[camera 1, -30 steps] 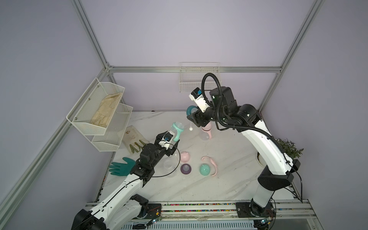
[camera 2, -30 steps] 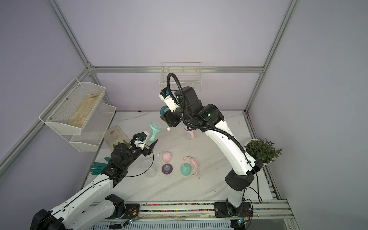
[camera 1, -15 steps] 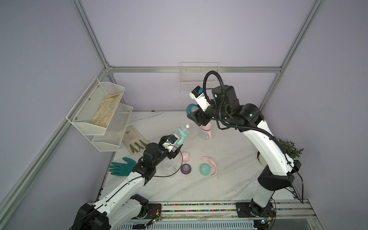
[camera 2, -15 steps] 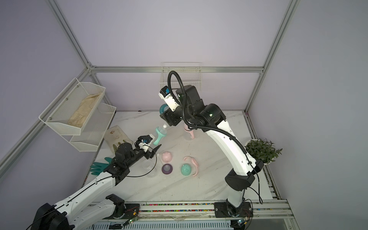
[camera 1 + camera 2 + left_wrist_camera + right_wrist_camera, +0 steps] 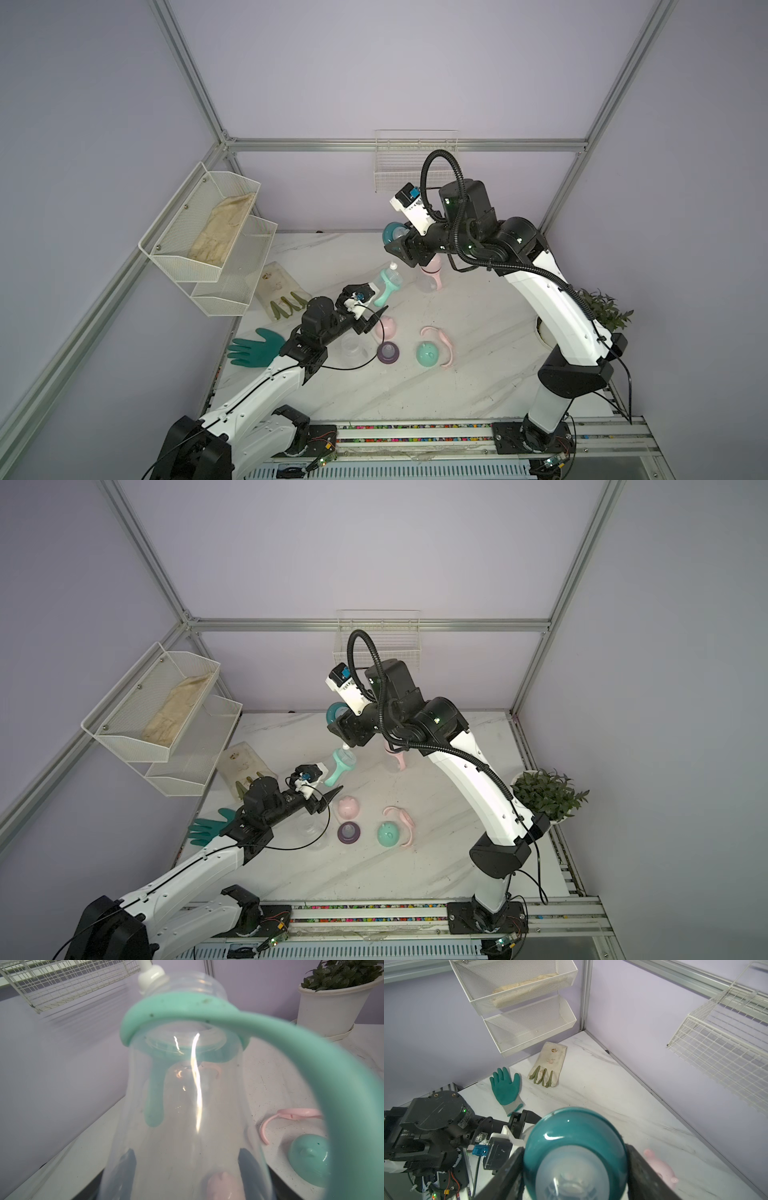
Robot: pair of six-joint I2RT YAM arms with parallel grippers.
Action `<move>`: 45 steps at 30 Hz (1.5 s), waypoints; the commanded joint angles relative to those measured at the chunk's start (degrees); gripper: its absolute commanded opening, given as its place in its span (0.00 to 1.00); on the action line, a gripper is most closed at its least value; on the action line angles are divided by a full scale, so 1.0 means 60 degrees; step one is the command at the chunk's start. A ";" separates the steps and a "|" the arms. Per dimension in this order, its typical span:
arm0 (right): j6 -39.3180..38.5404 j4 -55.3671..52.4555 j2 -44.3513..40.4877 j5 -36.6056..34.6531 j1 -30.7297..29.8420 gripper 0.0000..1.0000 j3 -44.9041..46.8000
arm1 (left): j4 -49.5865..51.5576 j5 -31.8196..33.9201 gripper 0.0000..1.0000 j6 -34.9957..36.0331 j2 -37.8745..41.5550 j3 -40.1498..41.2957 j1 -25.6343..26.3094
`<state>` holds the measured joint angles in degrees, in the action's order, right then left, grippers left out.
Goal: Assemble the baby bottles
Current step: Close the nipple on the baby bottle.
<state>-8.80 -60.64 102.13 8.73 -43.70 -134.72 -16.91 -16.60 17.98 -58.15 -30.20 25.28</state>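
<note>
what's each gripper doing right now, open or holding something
left gripper: shut on the clear bottle with mint handle ring
right gripper: shut on the teal nipple collar

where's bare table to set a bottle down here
Bare marble table: the near strip between the front rail and the mint dome cap; also the stretch from the pink handle ring toward the potted plant. Crowded: the middle, with the purple nipple collar, pink dome cap and loose clear bottle. Left edge: green rubber glove, cream fabric glove.
</note>
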 commanded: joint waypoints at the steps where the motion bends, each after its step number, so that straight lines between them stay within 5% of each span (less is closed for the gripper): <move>1: 0.0119 0.0335 -0.0263 0.0258 0.0037 0.43 0.0136 | -0.0831 -0.0287 0.00 -0.0194 0.0051 -0.0578 0.0064; 8: 0.0343 0.0375 -0.0377 0.0665 0.0059 0.43 0.0383 | -0.1671 -0.0095 0.00 -0.0455 0.0256 -0.0233 0.0065; 13: 0.0873 0.0322 -0.0638 0.2165 0.0685 0.42 0.0824 | -0.2517 -0.0419 0.00 -0.0676 0.0355 -0.0070 0.0070; 18: 0.1256 -0.0118 -0.1242 0.3750 0.1963 0.42 0.1486 | -0.2752 -0.1486 0.00 -0.0745 0.0382 -0.0309 0.0065; 23: 0.1437 -0.0229 -0.1544 0.5768 0.2098 0.42 0.2208 | -0.2718 -0.3096 0.00 -0.0835 0.0026 -0.0768 0.0064; 45: 0.1220 -0.0661 -0.1669 0.6030 0.2095 0.40 0.3642 | -0.2313 -0.3261 0.00 -0.0627 0.0010 -0.1160 0.0079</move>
<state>-0.27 -64.29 93.54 43.44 -31.16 -113.43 -28.62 -35.57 14.13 -58.81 -33.36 25.54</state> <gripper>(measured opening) 0.688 0.768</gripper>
